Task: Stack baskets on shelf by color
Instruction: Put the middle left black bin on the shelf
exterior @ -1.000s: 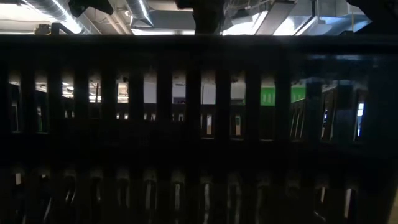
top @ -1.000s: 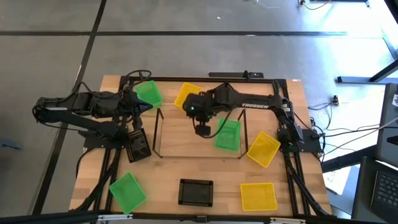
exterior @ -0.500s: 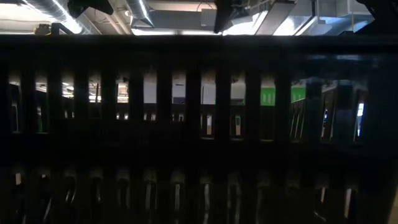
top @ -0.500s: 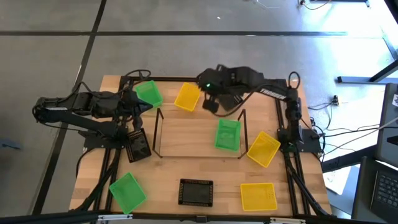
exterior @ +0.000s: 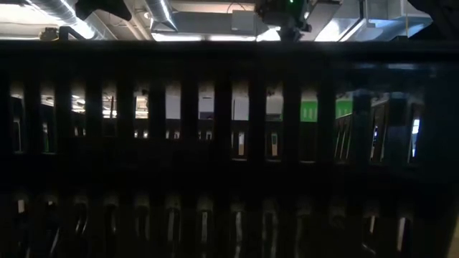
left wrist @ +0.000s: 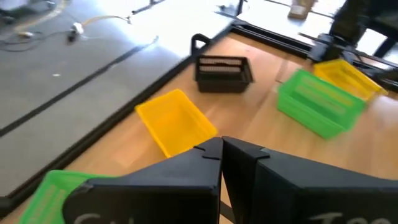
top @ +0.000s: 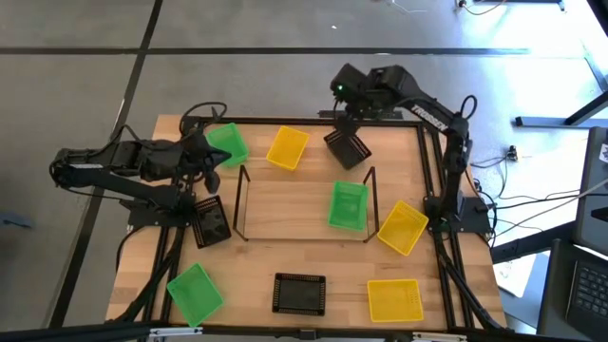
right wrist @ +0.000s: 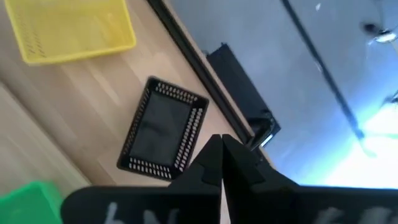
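Note:
The shelf (top: 290,209) is a light-wood board with black wire frames at both short ends. One green basket (top: 348,205) rests flat on its right end. On the table by the far edge lie a black basket (top: 347,148) (right wrist: 163,132), a yellow basket (top: 287,147) (left wrist: 176,122) and a green basket (top: 227,142). My right gripper (right wrist: 221,147) is shut and hangs above the black basket, clear of it. My left gripper (left wrist: 221,150) is shut too, just left of the far green basket.
More baskets lie on the table: black (top: 211,224) left of the shelf, green (top: 195,293), black (top: 299,293) and yellow (top: 393,299) along the near edge, yellow (top: 403,227) right of the shelf. A dark perforated wall (exterior: 229,158) fills the low view.
My right gripper has risen from over the shelf, beside the green basket, and swung toward the table's far edge and to the right. It now hangs high over the black basket, which the arm covered before. The green basket stays on the shelf.

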Available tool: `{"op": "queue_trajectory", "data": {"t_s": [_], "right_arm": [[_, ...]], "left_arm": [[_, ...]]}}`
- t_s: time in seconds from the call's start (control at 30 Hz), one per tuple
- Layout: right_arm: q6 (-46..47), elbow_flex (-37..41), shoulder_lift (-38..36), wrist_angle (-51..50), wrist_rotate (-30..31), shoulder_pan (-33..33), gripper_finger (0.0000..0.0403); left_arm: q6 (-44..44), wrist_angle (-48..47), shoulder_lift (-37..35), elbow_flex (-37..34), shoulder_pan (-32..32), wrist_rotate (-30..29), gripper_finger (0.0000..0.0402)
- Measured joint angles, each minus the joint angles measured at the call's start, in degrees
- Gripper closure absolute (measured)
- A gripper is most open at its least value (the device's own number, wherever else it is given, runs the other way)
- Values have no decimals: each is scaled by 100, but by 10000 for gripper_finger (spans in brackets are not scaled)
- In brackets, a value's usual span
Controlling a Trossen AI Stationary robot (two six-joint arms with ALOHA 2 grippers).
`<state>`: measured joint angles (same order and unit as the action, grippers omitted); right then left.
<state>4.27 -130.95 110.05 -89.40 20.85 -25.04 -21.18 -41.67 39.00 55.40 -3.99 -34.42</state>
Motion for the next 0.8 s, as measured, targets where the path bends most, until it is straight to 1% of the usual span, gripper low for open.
{"op": "queue_trajectory", "data": {"t_s": [0.1, 0.2, 0.27, 0.37, 0.47, 0.57, 0.63, 0.73, 0.8], "right_arm": [[-118, 208, -73, 2, -108, -276, 403], [-308, 370, -205, 8, -166, -485, 403], [-454, 391, -333, 33, -326, -583, 403], [-618, 391, -600, 243, -529, -685, 403], [-770, 391, -869, 426, -611, -749, 403], [-834, 391, -1098, 526, -614, -798, 403], [-1062, 393, -1216, 532, -757, -850, 402], [-1371, 698, -1486, 724, -1288, -1003, 402], [-1400, 1109, -1768, 1054, -1724, -1135, 402]], "left_arm": [[-221, -10, -2, 0, 2, -282, 401], [-229, -13, 0, 0, 0, -569, 401], [-227, -78, 1, 43, 2, -667, 401], [-229, -444, 11, 382, 46, -672, 401], [-233, -800, 163, 804, 268, -746, 401], [-251, -1259, 306, 1137, 468, -621, 401], [-378, -1618, 425, 1303, 603, -542, 401], [-986, -2357, 556, 1439, 829, -188, 401], [-1387, -2867, 640, 1484, 957, 142, 401]]}}
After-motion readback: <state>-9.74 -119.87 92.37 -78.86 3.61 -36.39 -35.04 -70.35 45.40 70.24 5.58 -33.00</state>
